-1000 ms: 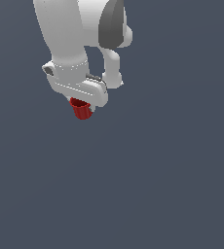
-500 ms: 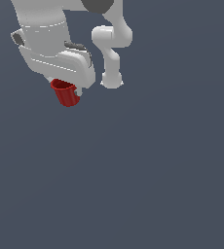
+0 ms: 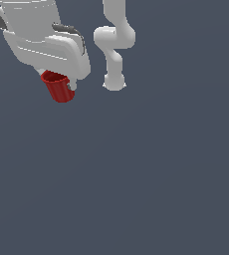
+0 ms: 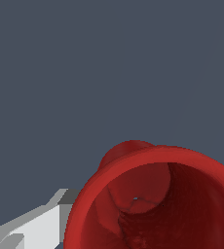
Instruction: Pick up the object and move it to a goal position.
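The dark-red tapered cup (image 3: pixel 58 88) hangs under my white gripper (image 3: pixel 57 79) at the upper part of the exterior view's left, held clear above the grey floor. The gripper is shut on the cup; its fingers are mostly hidden by the hand and the cup. In the wrist view the cup (image 4: pixel 158 204) fills the lower part of the picture, its open rim turned toward the camera, with one white finger (image 4: pixel 33 228) beside it.
The arm's white base and lower links (image 3: pixel 114 60) stand at the upper middle of the exterior view. The floor (image 3: pixel 136 174) is a flat dark grey surface with nothing else showing on it.
The gripper with the cup in it has moved toward the exterior view's left and looks larger in the picture. The grip on the cup has not changed.
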